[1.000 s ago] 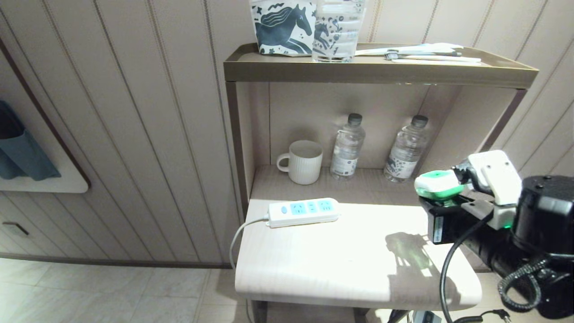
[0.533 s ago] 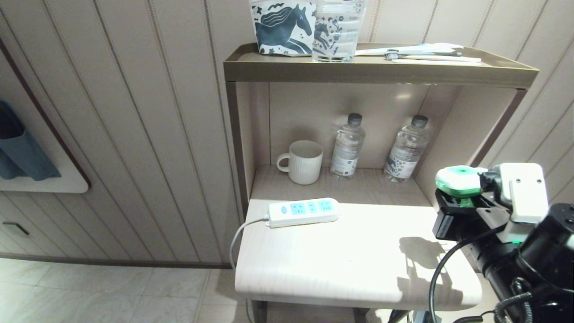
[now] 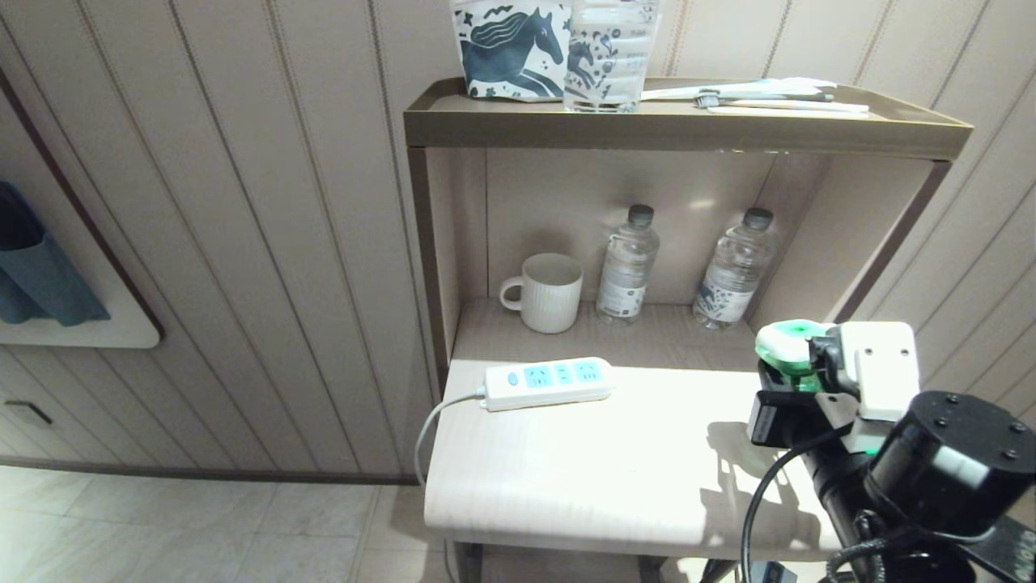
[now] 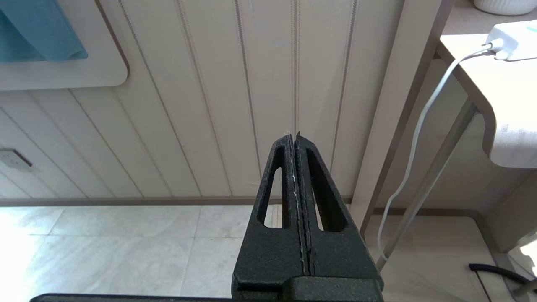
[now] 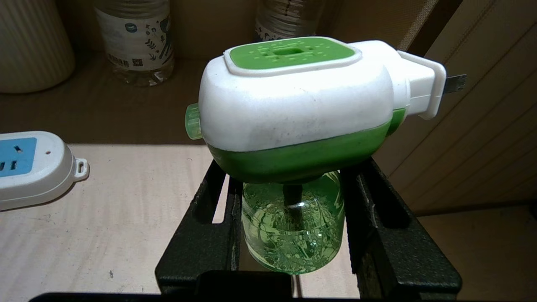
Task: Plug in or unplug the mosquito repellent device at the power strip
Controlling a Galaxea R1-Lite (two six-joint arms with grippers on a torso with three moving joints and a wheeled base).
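Right gripper clamped on green bottle of mosquito repellent device, white plug head above fingers, power strip well apart on table, left gripper closed, empty.

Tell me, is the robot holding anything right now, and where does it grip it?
Yes. The right pincer holds the mosquito repellent device by its green bottle, below the white plug head. The left pincer is shut on nothing.

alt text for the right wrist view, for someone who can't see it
The right claw grips the green bottle of a mosquito repellent device, held upright above a pale table. One end of a white power strip lies apart from it, with a mug and water bottles behind.
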